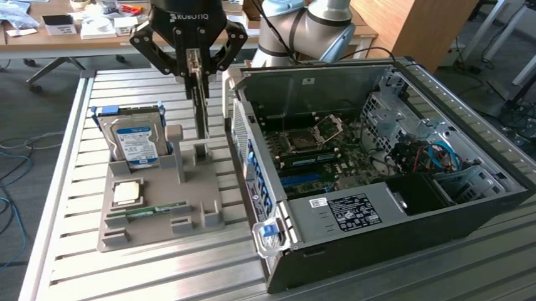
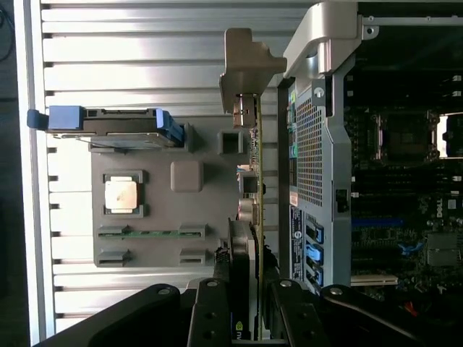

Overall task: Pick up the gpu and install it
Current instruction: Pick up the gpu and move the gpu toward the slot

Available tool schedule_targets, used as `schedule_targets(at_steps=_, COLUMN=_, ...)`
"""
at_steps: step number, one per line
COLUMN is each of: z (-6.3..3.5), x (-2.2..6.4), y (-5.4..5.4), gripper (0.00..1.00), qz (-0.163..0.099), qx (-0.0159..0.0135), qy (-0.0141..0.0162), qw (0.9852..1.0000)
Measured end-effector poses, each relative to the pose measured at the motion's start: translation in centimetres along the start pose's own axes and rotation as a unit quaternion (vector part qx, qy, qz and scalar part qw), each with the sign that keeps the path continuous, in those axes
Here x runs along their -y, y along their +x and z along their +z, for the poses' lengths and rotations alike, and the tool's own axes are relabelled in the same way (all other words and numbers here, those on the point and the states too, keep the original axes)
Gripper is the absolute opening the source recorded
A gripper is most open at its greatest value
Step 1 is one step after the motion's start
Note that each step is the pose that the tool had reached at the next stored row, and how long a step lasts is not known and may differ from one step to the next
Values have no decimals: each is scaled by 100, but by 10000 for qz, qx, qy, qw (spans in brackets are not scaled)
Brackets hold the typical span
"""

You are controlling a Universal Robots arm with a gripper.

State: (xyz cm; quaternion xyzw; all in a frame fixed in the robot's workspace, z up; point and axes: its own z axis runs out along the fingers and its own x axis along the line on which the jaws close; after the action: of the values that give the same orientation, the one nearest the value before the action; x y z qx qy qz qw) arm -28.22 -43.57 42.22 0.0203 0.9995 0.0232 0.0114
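Gripper (image 1: 193, 70), black and two-fingered, is closed at a medium spread on the upper edge of the gpu (image 1: 201, 106), with one finger against each broad face.

Item 1, gpu: thin flat rectangular card. Its long axis is level, running front to back, and it hangs from the fingers, edge-on to the exterior camera. In the wrist view the bent silver metal bracket (image 2: 246, 61) sits at the end away from the fingers. The green board edge lies on the side nearer the case and the black face on the other. The lower edge is over a slotted post of the holder; whether it touches the post cannot be told.

Item 2, grey moulded plastic holder (image 1: 159, 226): flat base with raised blocky posts and recesses. It carries a silver hard drive with a blue label (image 1: 138, 145) standing upright, a square silver processor chip (image 1: 127, 192) lying flat, and a narrow green memory stick (image 1: 155, 210) lying on its long edge.

Item 3, black metal computer case (image 1: 435, 219): lies on its side just beside the holder, on the exterior view's right. Its side is open, exposing the motherboard (image 1: 327, 153).

Item 4, slatted grey metal table (image 1: 84, 269): bears the holder and the case.
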Motion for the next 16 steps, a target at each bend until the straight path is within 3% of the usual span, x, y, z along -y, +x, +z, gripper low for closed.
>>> schedule_targets(at_steps=7, z=-1, x=-3, y=-65, gripper=27, qz=0, qx=0, qy=0, qw=10000)
schedule_targets(at_steps=16, z=1, x=-11, y=-271, gripper=27, qz=0, qx=0, qy=-1, qw=10000)
